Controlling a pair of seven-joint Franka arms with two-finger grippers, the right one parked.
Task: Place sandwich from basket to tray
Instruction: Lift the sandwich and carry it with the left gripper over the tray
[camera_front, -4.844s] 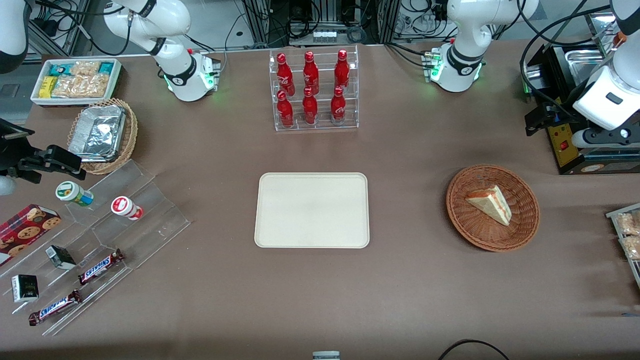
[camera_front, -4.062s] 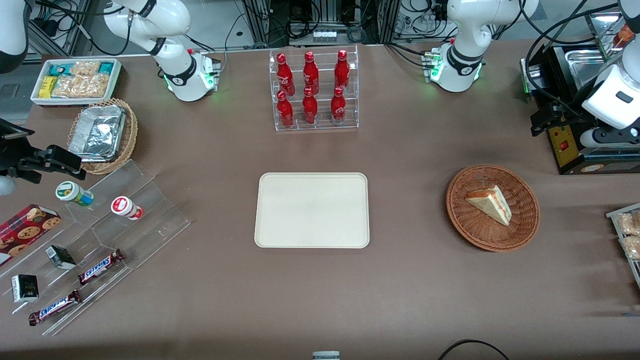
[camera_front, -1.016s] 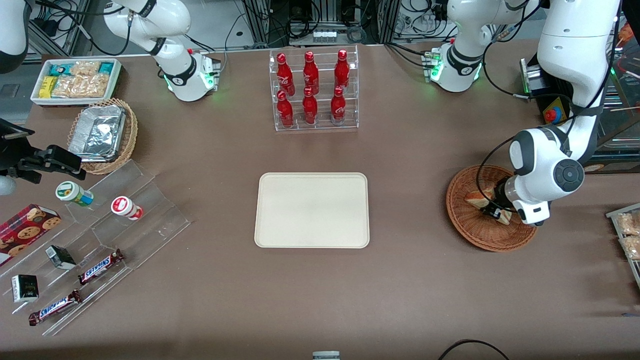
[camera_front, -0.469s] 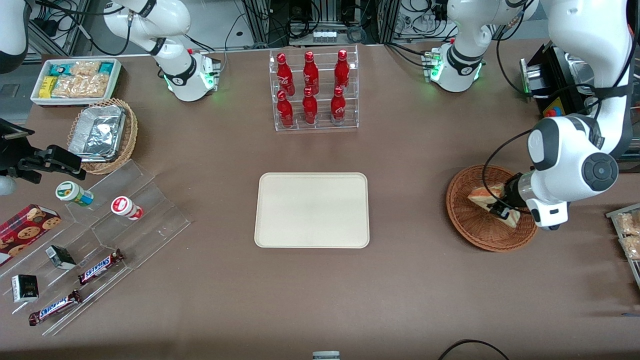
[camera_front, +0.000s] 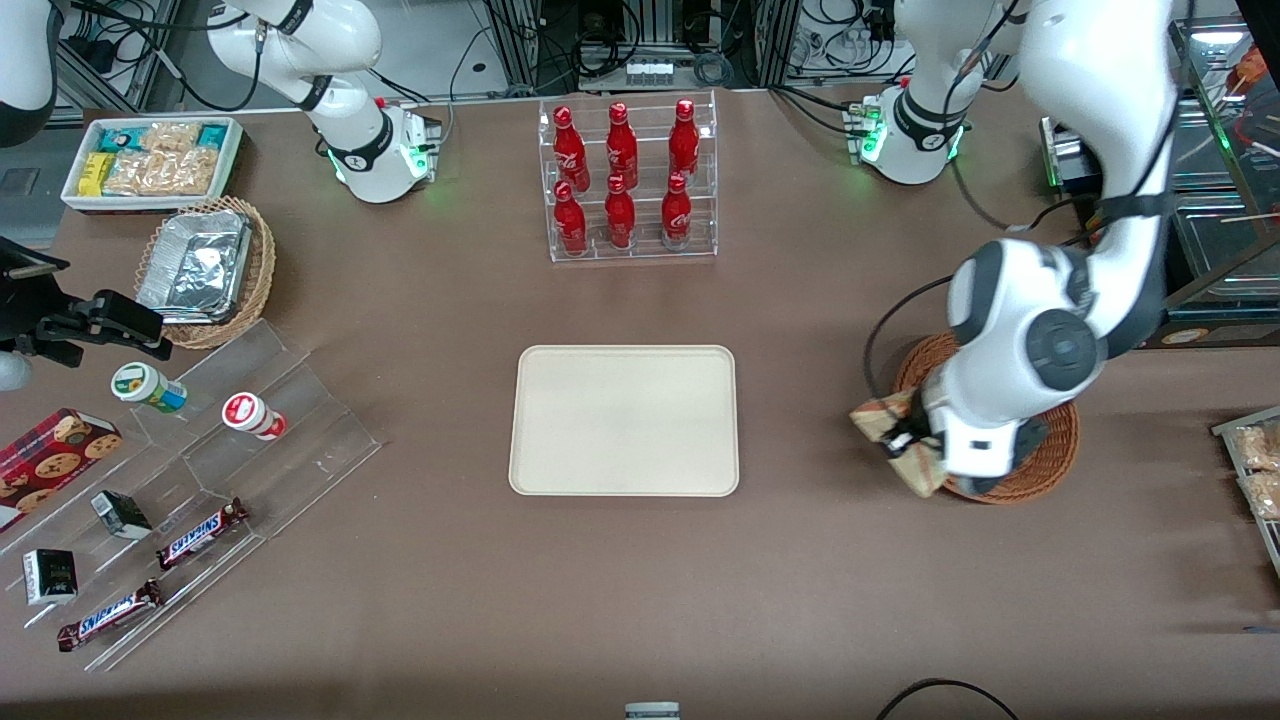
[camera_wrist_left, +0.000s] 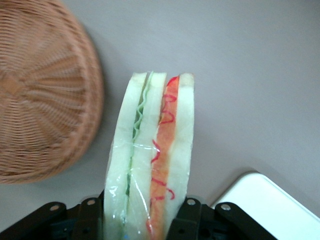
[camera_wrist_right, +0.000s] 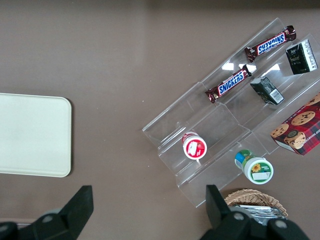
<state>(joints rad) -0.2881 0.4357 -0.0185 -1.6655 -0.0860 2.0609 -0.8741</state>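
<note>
Gripper (camera_front: 905, 447): jaws clamped on sandwich (camera_wrist_left: 150, 160), held above the worktop just beside the basket's (camera_wrist_left: 40, 100) rim.
Basket: nothing in it.
Tray (camera_front: 624, 420): bare, mid-worktop.

The end effector (camera_front: 905, 445), clamping the clear-wrapped triangular sandwich (camera_front: 893, 440), hangs at the reddish-brown wicker basket's (camera_front: 1040, 465) rim; bare brown surface (camera_front: 810, 400) separates it from the flat cream rectangular tray (camera_front: 624, 420) at frame centre.

High front view; two downward wrist views
</note>
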